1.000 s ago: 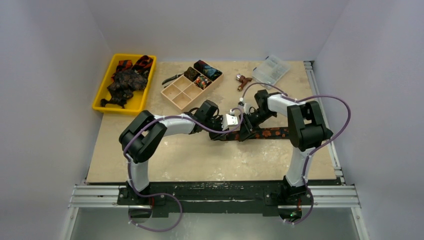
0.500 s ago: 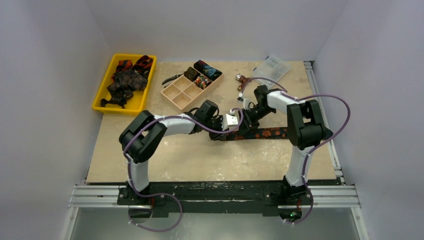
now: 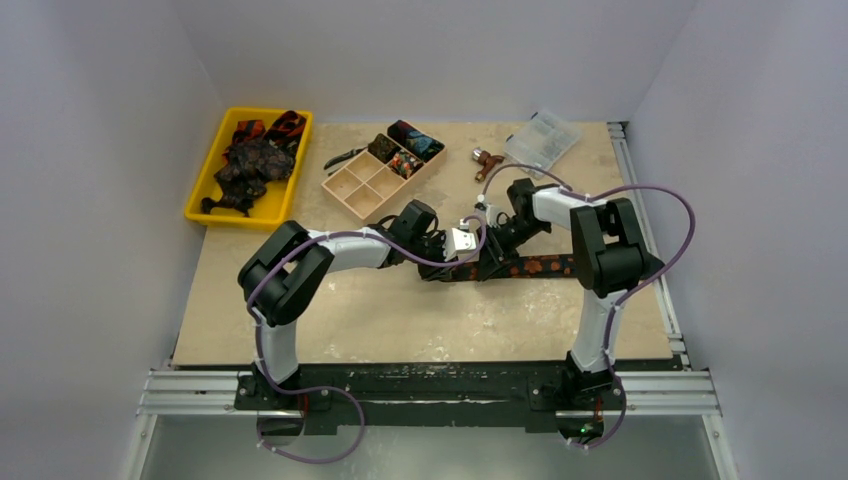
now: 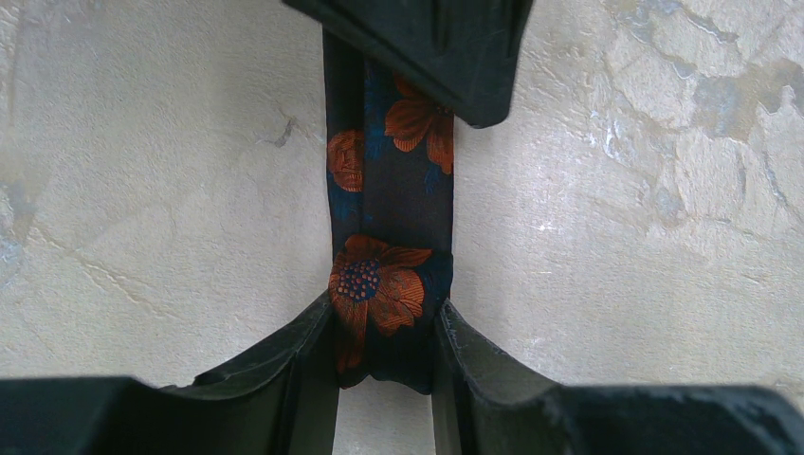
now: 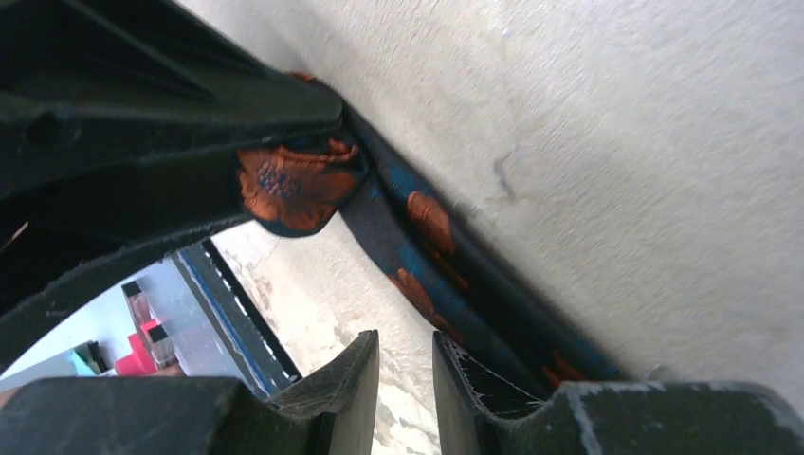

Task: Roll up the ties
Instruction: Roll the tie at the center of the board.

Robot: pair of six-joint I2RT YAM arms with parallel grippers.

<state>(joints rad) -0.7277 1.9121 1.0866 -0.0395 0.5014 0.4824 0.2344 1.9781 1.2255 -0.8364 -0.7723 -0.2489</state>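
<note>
A dark tie (image 3: 540,267) with orange flowers lies flat on the table, running right from the grippers. My left gripper (image 4: 389,332) is shut on its rolled end (image 4: 379,294), and the loose length (image 4: 389,190) stretches away from it. In the top view the left gripper (image 3: 446,272) sits at the tie's left end. My right gripper (image 5: 406,346) is narrowly open and empty, just beside the tie (image 5: 427,246) and facing the roll (image 5: 294,185). From above the right gripper (image 3: 492,250) is close to the right of the left one.
A yellow tray (image 3: 203,207) at the back left holds a heap of ties (image 3: 250,165). A beige divided box (image 3: 360,188) holds rolled ties (image 3: 412,143). Pliers (image 3: 345,157), a small red tool (image 3: 487,160) and a clear plastic box (image 3: 542,140) lie at the back.
My right wrist has shifted slightly left and back, near the roll. The left gripper has kept hold of the rolled end and has not moved.
</note>
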